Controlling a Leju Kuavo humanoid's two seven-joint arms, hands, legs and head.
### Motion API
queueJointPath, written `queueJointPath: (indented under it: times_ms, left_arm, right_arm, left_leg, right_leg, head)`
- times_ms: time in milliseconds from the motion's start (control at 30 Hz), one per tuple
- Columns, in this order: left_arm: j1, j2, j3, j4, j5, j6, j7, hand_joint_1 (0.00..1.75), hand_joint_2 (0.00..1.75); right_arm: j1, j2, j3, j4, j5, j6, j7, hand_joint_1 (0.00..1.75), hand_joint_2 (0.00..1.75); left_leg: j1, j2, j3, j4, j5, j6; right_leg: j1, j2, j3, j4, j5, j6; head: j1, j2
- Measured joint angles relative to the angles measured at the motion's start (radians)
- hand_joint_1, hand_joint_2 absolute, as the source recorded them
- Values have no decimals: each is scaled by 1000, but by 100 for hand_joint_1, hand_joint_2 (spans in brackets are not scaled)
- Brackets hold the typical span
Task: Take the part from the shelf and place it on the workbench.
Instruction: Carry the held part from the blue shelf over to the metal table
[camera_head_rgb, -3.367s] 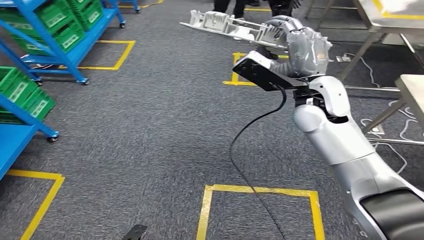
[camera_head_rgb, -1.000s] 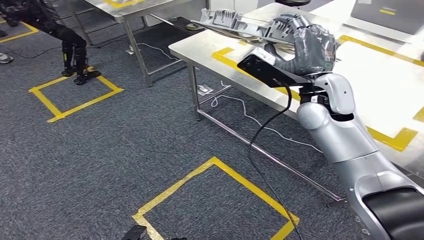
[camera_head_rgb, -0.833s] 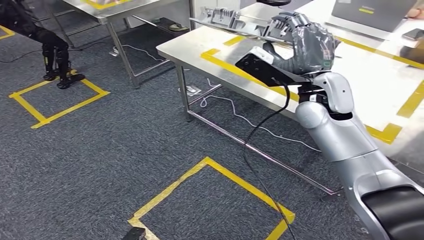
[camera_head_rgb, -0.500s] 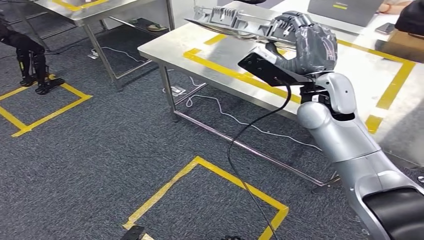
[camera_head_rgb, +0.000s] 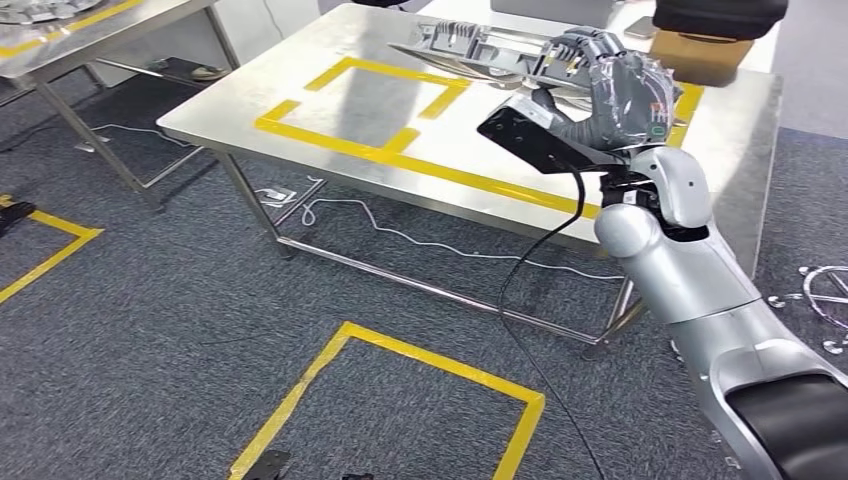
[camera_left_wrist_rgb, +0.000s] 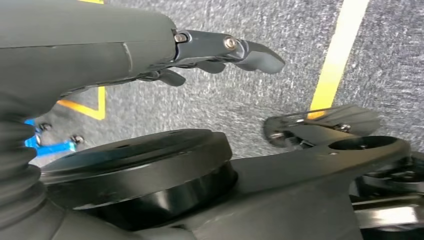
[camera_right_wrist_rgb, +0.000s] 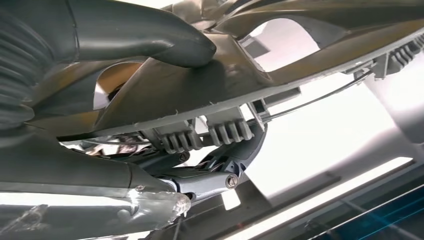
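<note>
The part (camera_head_rgb: 470, 50) is a long, ribbed, light-grey plastic piece. My right hand (camera_head_rgb: 620, 95) grips it at one end and holds it raised and roughly level over the far side of the steel workbench (camera_head_rgb: 340, 110), which is marked with yellow tape rectangles. Up close in the right wrist view, the part (camera_right_wrist_rgb: 215, 85) lies across the hand, with the thumb (camera_right_wrist_rgb: 140, 30) on one face and the darker fingers (camera_right_wrist_rgb: 215, 175) under the other. My left hand (camera_left_wrist_rgb: 150, 40) hangs over grey carpet with its fingers stretched out and nothing in them.
A second steel table (camera_head_rgb: 80, 30) stands at the far left. On the workbench's far edge sit a cardboard box (camera_head_rgb: 715, 55) and a grey flat item (camera_head_rgb: 555, 8). White cables (camera_head_rgb: 400, 235) trail under the bench. A yellow tape square (camera_head_rgb: 400, 400) marks the carpet.
The whole view has swung round as I turned: shelves gave way to the workbench, which now lies squarely ahead. The part stays in my right hand, held the same way.
</note>
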Motion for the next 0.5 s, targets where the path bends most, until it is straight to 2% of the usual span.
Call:
queueJointPath:
  times_ms: [33, 67, 133, 167, 200, 233, 267, 333, 367, 400, 433, 467, 500]
  left_arm:
    - [1, 0, 0, 0, 0, 0, 0, 0, 175]
    - [2, 0, 0, 0, 0, 0, 1, 0, 175]
    - [4, 0, 0, 0, 0, 0, 2, 0, 175]
    - [4, -1, 0, 0, 0, 0, 2, 0, 175]
    - [3, 0, 0, 0, 0, 0, 2, 0, 175]
    - [3, 0, 0, 0, 0, 0, 2, 0, 175]
    - [4, -1, 1, 0, 0, 0, 2, 0, 175]
    - [6, 0, 1, 0, 0, 0, 2, 0, 175]
    - [8, 0, 1, 0, 0, 0, 2, 0, 175]
    - [9, 1, 1, 0, 0, 0, 2, 0, 175]
    - [9, 1, 1, 0, 0, 0, 2, 0, 175]
    - [10, 1, 2, 0, 0, 1, 2, 0, 175]
    - [10, 1, 2, 0, 0, 1, 2, 0, 175]
  right_arm:
    - [0, 0, 0, 0, 0, 0, 0, 175, 175]
    - [-2, 0, 0, 0, 0, 0, 0, 175, 175]
    - [-2, 0, 0, 0, 0, -1, 0, 175, 175]
    - [-2, -1, -1, 0, 0, -1, 0, 175, 175]
    - [-2, -2, -2, 0, 0, -1, 0, 175, 175]
    - [-2, -4, -2, 0, -1, -1, 0, 175, 175]
    - [-2, -5, -2, 0, -2, -1, 0, 175, 175]
    - [-1, -4, -1, 1, -2, -3, -3, 175, 175]
    - [0, -4, 0, 1, -1, -4, -4, 175, 175]
    - [2, -4, 0, 1, 1, -7, -6, 175, 175]
    - [4, -4, 1, 1, 4, -11, -8, 175, 175]
    - [5, -4, 0, 1, 7, -15, -8, 175, 175]
    - [5, -4, 0, 1, 11, -18, -8, 175, 175]
  left_leg:
    - [4, -25, 28, -60, 32, -1]
    - [9, -49, 53, -115, 49, -1]
    - [13, -79, 75, -165, 52, 5]
    - [12, -71, 78, -172, 49, 11]
    - [10, -60, 79, -174, 52, 18]
    - [9, -49, 82, -176, 53, 25]
    - [9, -37, 84, -178, 54, 32]
    - [6, -13, 88, -180, 52, 40]
    - [4, -3, 89, -180, 51, 43]
    - [3, 6, 90, -180, 49, 44]
    - [3, 13, 91, -180, 48, 43]
    - [3, 18, 93, -180, 47, 42]
    - [4, 22, 95, -180, 45, 39]
  right_leg:
    - [-1, 14, -2, 2, 0, 5]
    - [-2, 27, -7, 5, 1, 11]
    - [-6, 51, -17, 6, 5, 26]
    - [-9, 62, -21, 3, 9, 33]
    - [-12, 61, -25, 1, 10, 39]
    - [-10, 43, -31, 9, 4, 43]
    - [-7, 15, -45, 35, -11, 45]
    - [-3, -49, -97, 147, -66, 48]
    - [-4, -64, -128, 212, -92, 50]
    - [-5, -72, -150, 259, -106, 52]
    - [-6, -76, -156, 273, -103, 53]
    - [-8, -79, -140, 248, -84, 54]
    - [-8, -82, -107, 189, -55, 55]
  head:
    - [0, 0]
    - [0, 0]
    - [-2, 0]
    - [-2, 0]
    - [-3, 0]
    - [-1, 0]
    - [3, 0]
    - [9, 0]
    - [9, 0]
    - [9, 0]
    - [10, 0]
    - [10, 0]
    - [10, 0]
